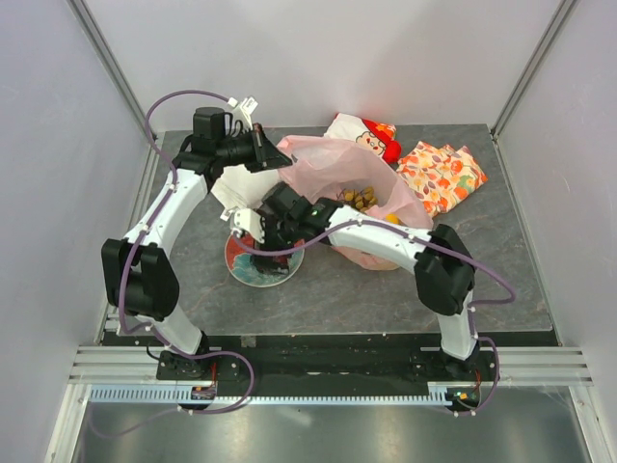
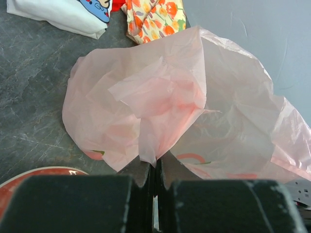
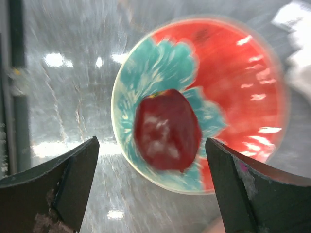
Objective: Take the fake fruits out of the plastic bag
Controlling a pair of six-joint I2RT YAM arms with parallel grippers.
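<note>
The pale pink plastic bag [image 1: 333,169] lies at the back middle of the table with its mouth held up. My left gripper [image 1: 268,152] is shut on a fold of the bag's edge [image 2: 154,155], and the bag [image 2: 194,97] fills the left wrist view. Brownish grapes [image 1: 359,198] and a yellow piece [image 1: 390,218] show inside the bag. My right gripper [image 1: 260,233] hangs open above the red plate [image 1: 253,273]. In the right wrist view a dark red plum [image 3: 167,128] lies on the plate [image 3: 243,73], below and apart from my open right gripper [image 3: 151,141].
A white cartoon-print cloth [image 1: 366,135] and an orange-patterned folded cloth [image 1: 439,176] lie behind and right of the bag. Both also show in the left wrist view, the white cloth [image 2: 63,12] and the patterned cloth [image 2: 155,17]. The plate's rim [image 2: 29,177] shows at lower left.
</note>
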